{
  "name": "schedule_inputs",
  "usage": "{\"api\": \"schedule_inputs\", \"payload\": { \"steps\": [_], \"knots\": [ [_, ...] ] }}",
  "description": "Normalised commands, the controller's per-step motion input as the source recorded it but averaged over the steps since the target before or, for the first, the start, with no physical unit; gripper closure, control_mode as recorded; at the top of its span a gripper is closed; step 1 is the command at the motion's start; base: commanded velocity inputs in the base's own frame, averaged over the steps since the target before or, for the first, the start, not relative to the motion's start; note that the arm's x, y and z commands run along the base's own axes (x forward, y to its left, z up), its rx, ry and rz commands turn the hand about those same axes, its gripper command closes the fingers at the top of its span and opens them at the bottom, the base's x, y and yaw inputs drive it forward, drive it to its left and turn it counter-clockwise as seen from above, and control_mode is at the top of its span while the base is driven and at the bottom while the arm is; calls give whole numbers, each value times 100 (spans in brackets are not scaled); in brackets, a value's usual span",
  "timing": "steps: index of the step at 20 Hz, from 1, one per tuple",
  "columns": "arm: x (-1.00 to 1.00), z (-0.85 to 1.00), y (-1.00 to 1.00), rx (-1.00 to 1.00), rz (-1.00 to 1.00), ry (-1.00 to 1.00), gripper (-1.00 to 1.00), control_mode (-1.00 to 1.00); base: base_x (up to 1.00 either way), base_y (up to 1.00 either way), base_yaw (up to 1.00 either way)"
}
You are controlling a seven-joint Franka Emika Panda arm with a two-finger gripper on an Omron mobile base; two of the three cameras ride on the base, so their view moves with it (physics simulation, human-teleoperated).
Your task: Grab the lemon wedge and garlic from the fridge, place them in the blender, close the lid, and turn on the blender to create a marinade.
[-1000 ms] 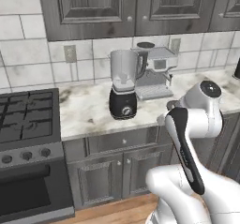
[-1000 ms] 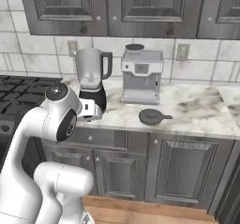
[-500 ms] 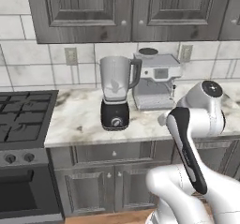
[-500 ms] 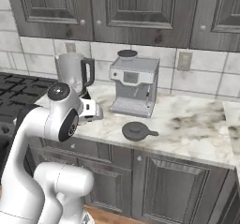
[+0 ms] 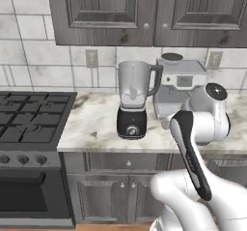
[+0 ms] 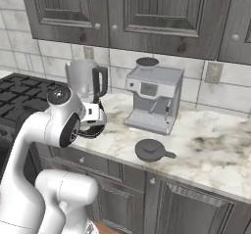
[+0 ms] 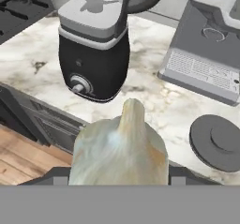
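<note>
A pale garlic (image 7: 119, 150) bulb sits between the fingers of my gripper (image 7: 119, 175), which is shut on it, in the hand view. Beyond it on the marble counter stands the blender (image 7: 96, 45), with a black base, a silver knob and a clear handled jar whose top is uncovered (image 5: 132, 104) (image 6: 88, 81). The lid (image 6: 152, 150), a dark grey disc with a knob, lies flat on the counter to the right of the blender (image 7: 218, 141). My hand hovers at the counter's front edge, short of the blender. The lemon wedge and the fridge are out of view.
A boxy silver coffee machine (image 5: 178, 87) (image 6: 154, 98) stands just right of the blender, against the tiled wall. A black gas stove (image 5: 29, 114) lies to the left. Dark cabinets hang above the counter (image 5: 91, 123), and cabinet doors run below it.
The whole picture has shifted and grown: the base has driven along and closer to the counter, bringing the blender nearer. The garlic stays in the gripper.
</note>
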Motion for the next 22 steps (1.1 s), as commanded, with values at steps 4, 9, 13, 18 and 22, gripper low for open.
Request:
{"api": "schedule_inputs", "payload": {
  "steps": [4, 9, 13, 18, 22],
  "knots": [
    [0, 0, 0, 0, 0, 0, 100, 100, 44, -20, 20],
    [0, 0, 0, 0, 0, 0, 100, 100, 42, -25, 18],
    [0, 0, 0, 0, 0, 0, 100, 100, 6, -45, 13],
    [0, 0, -48, 5, 8, 0, 100, -100, 0, 0, 0],
    [11, 0, -1, 0, 0, 0, 100, -100, 0, 0, 0]
  ]
}}
